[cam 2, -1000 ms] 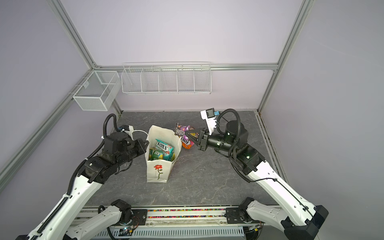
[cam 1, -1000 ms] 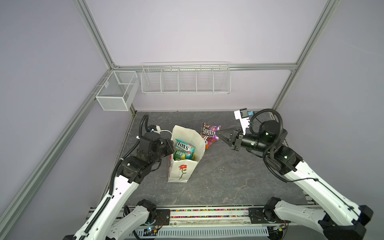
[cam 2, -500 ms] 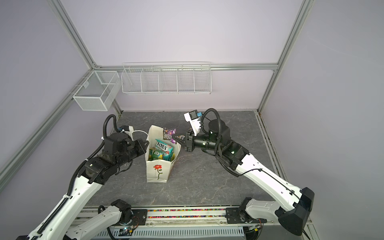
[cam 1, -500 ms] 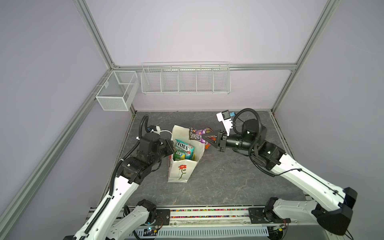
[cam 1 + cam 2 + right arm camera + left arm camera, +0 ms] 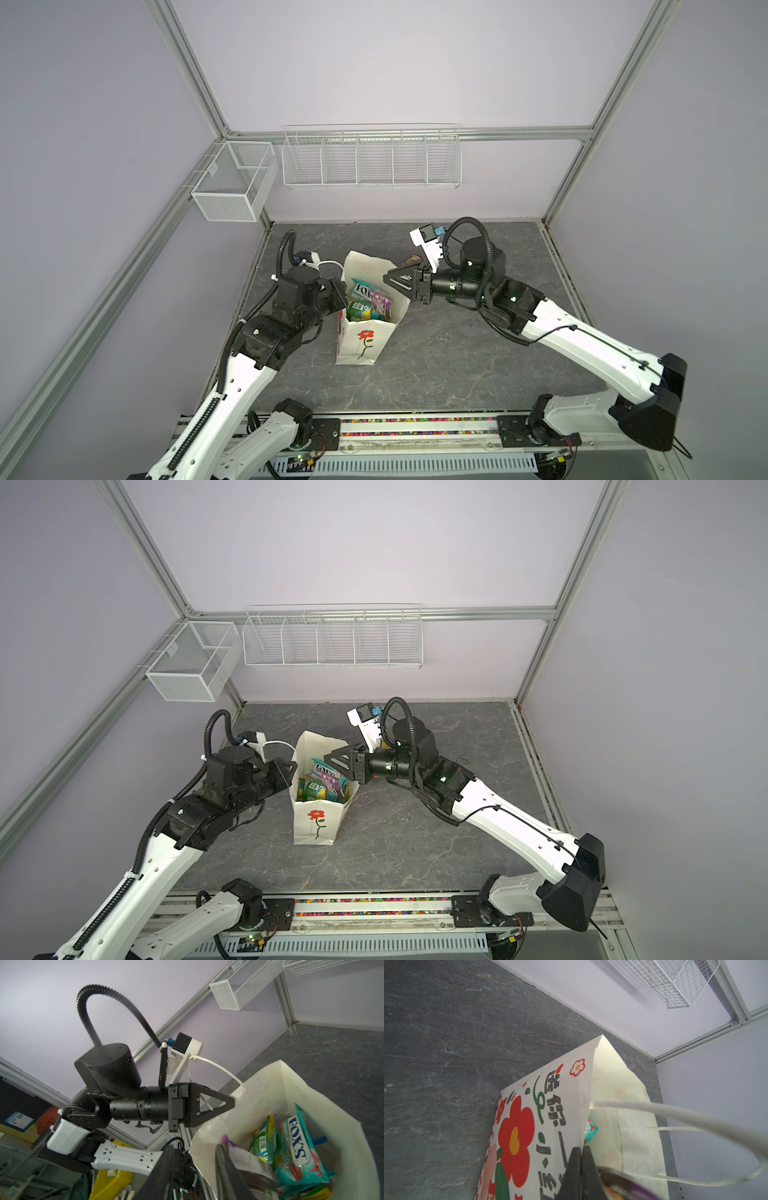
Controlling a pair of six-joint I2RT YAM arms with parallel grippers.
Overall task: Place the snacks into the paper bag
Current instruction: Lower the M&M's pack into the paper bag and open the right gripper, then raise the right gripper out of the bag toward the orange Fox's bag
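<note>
Both top views: the paper bag (image 5: 360, 345) stands upright on the grey worktop (image 5: 457, 365), left of centre. Its mouth is open and a red flower is on the near face. The left end effector (image 5: 340, 291) is at the bag's left rim. The right end effector (image 5: 390, 276) is over the right rim, tip pointing left into the mouth. From up there neither one's jaw gap is readable.

The left wrist view settles the left one. Its fingertips (image 5: 581, 1153) are pressed together on the bag's top edge, with the paper pinched between them. Only this view shows the bag's side print of big red flowers and black characters. A corner of a teal packet (image 5: 591, 1130) pokes past the rim. The white cord handle (image 5: 675, 1118) loops across, blurred.

The right wrist view looks down into the mouth. A teal FOX'S packet (image 5: 299, 1147) stands on end with a green packet (image 5: 262, 1140) beside it. A purple packet (image 5: 247, 1159), blurred, lies just beside the outer face of 1 right finger; contact can't be told. The 2 right fingers stand apart with nothing between them. All 3 packets sit inside the bag, just below that end effector.
</note>
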